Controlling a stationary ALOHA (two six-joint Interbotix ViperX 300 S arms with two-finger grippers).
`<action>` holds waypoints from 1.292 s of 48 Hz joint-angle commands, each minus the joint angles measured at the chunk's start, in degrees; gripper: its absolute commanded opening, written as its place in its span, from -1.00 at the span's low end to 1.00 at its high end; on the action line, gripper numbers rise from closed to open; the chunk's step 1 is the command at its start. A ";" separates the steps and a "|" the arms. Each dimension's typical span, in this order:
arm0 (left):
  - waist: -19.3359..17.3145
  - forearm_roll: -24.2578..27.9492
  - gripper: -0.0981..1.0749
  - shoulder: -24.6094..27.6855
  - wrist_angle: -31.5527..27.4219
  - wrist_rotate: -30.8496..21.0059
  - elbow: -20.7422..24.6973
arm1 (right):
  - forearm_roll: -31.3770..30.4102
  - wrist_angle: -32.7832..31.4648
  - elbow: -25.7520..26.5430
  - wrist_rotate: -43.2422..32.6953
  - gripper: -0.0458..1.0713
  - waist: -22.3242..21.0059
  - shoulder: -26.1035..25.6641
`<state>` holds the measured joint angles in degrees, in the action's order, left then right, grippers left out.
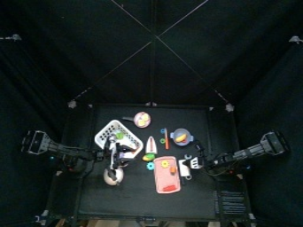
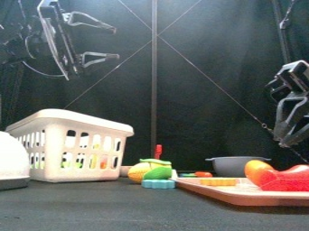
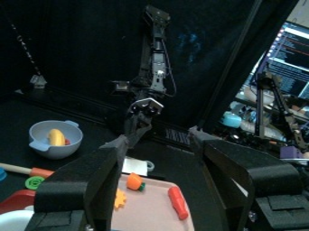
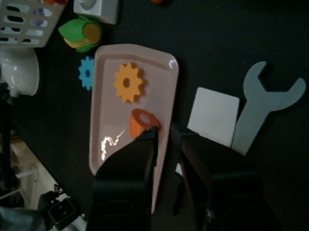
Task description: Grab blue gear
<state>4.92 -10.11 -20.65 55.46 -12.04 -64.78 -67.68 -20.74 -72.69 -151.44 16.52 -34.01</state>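
One blue gear (image 4: 87, 70) is lying flat on the table (image 4: 241, 36), just beside the long edge of the single pink board (image 4: 115, 126) and near the green-yellow piece (image 4: 79, 34); in the front view it is sitting low between the white basket (image 2: 69, 144) and the board. One yellow gear (image 4: 129, 81) and one orange-red piece (image 4: 145, 121) are resting on the board. One white card (image 4: 215, 115) and one pale wrench cutout (image 4: 258, 99) are lying beside the board. One blue bowl (image 3: 56, 137) is holding an orange thing. Left hand (image 3: 163, 180) is hanging high with jaws spread wide, gripping nothing. Right hand (image 4: 176, 161) is hovering over the board's end; it is part open.
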 commanded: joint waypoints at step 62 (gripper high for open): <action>2.20 26.28 0.81 26.02 -56.07 1.58 29.27 | -22.32 -7.56 9.23 -0.35 0.19 -4.92 6.94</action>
<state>6.94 15.82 4.66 3.08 -10.46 -38.94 -90.00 -27.95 -64.78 -151.88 11.07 -27.69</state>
